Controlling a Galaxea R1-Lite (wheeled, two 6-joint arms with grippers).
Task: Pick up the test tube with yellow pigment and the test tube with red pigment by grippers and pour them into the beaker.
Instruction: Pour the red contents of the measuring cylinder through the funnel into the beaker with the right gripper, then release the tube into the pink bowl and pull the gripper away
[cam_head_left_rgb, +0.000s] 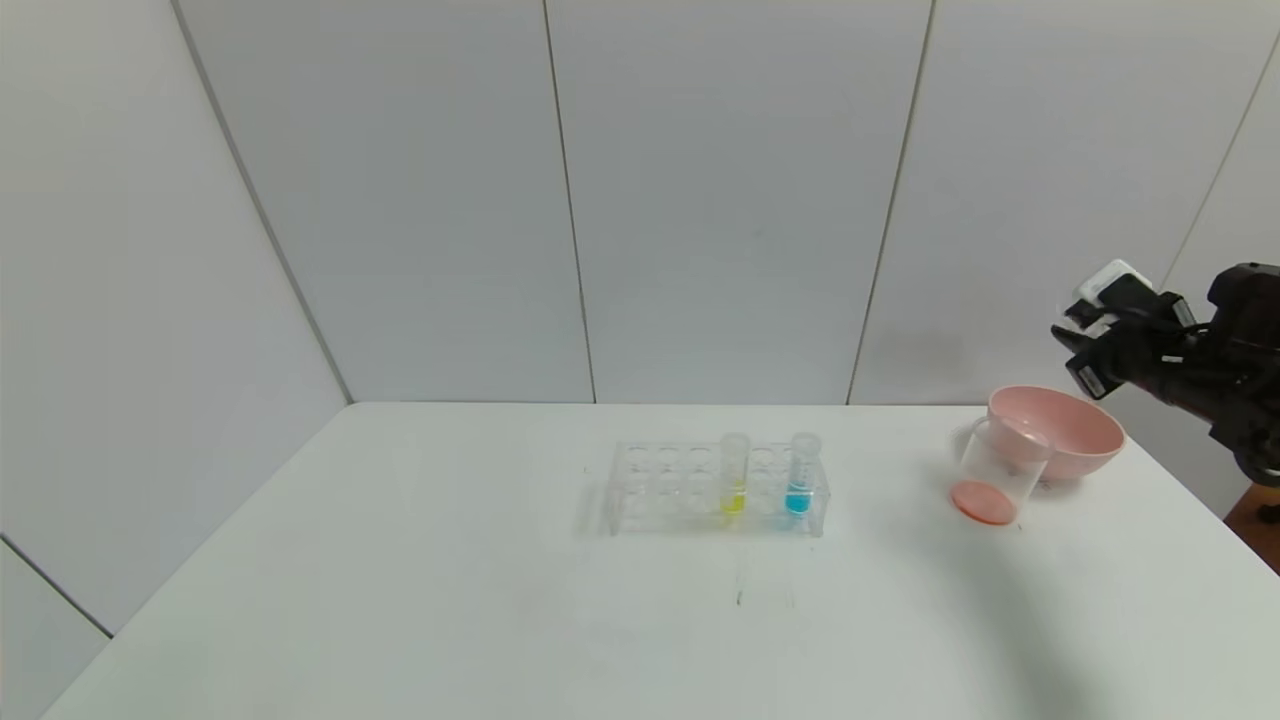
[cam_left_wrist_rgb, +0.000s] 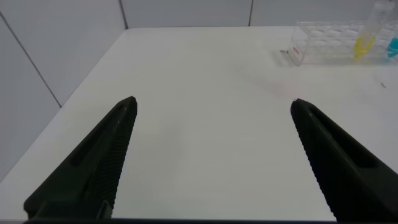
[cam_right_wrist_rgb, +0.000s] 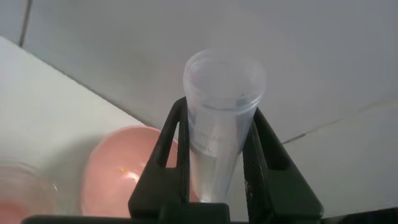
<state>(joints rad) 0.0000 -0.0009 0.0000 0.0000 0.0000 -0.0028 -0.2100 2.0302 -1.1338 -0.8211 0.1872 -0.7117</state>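
Your right gripper (cam_right_wrist_rgb: 217, 180) clamps an empty-looking test tube (cam_right_wrist_rgb: 221, 130) between its jaws, hidden in the head view; left gripper (cam_left_wrist_rgb: 211, 162) jaws gape over bare bench (cam_left_wrist_rgb: 205, 87).

Your right gripper (cam_head_left_rgb: 1085, 355), closed on a clear tube (cam_right_wrist_rgb: 221, 134), hangs above and just short of the pink bowl (cam_head_left_rgb: 1075, 440), which stands directly behind the beaker (cam_head_left_rgb: 1000, 475) and blocks a low approach from that side. The rack (cam_head_left_rgb: 715, 490) at mid-table carries two upright tubes, yellow (cam_head_left_rgb: 734, 475) and blue (cam_head_left_rgb: 801, 472). Between rack and beaker lies bare table (cam_head_left_rgb: 400, 600), and your left gripper (cam_left_wrist_rgb: 211, 162), fingers spread wide, has bare surface before it.
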